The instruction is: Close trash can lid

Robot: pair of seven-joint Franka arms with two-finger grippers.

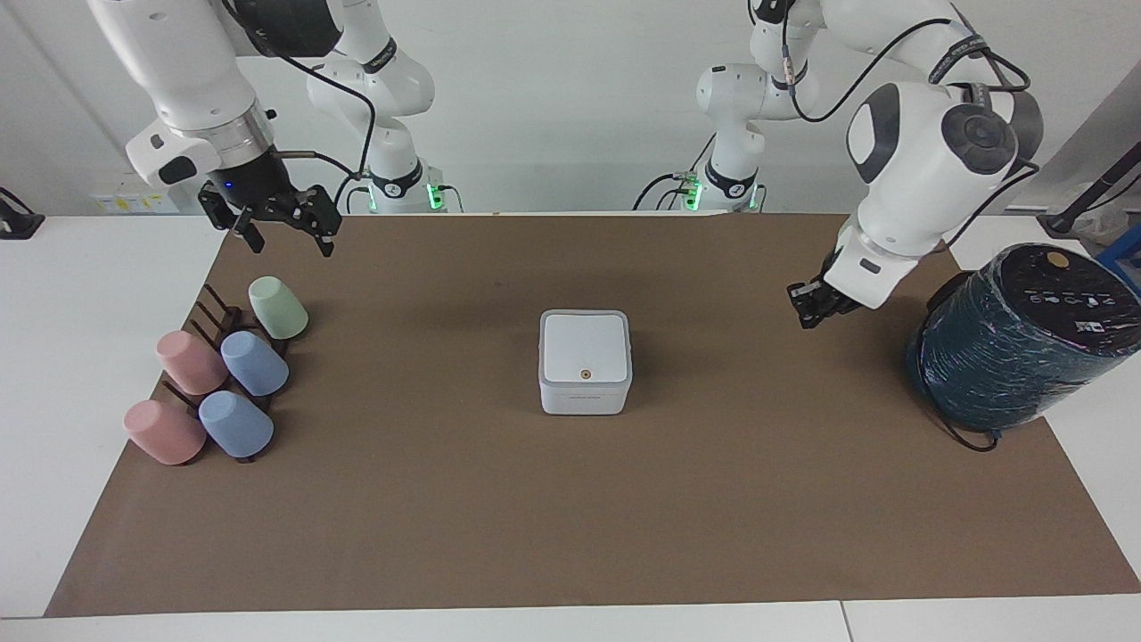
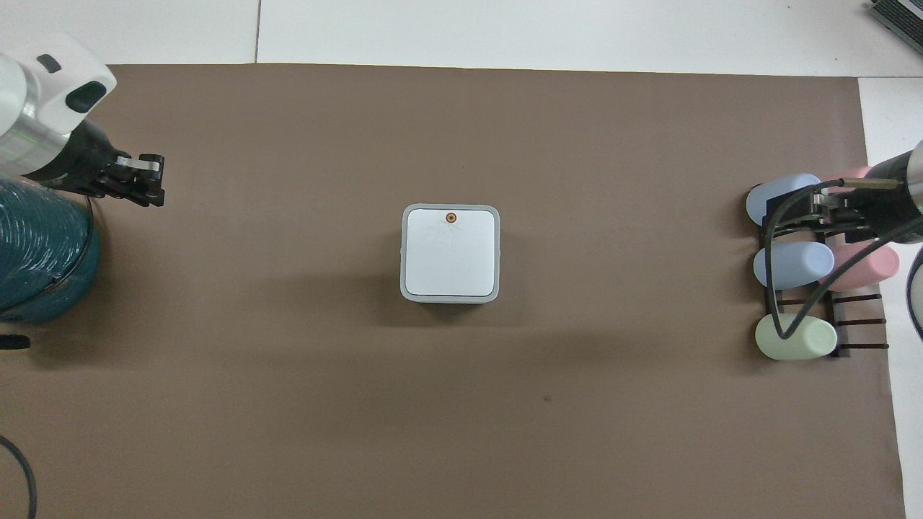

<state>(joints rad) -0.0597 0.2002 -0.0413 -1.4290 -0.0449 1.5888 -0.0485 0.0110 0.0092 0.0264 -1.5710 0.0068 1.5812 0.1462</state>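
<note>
The small white trash can [image 1: 584, 399] stands mid-mat. Its lid [image 1: 585, 348] lies flat and closed on it, the orange-brown dot on the edge away from the robots; the lid also shows in the overhead view [image 2: 451, 252]. My left gripper [image 1: 807, 308] hangs shut and empty over the mat between the can and the teal cylinder, well clear of the can; it also shows in the overhead view [image 2: 148, 180]. My right gripper [image 1: 283, 237] waits open and empty over the mat by the cup rack, and it shows in the overhead view [image 2: 829, 209].
A large dark teal wrapped cylinder [image 1: 1016, 339] stands at the left arm's end of the table. A dark rack [image 1: 218, 325] with several pastel cups lying on it sits at the right arm's end. A brown mat [image 1: 570, 517] covers the table.
</note>
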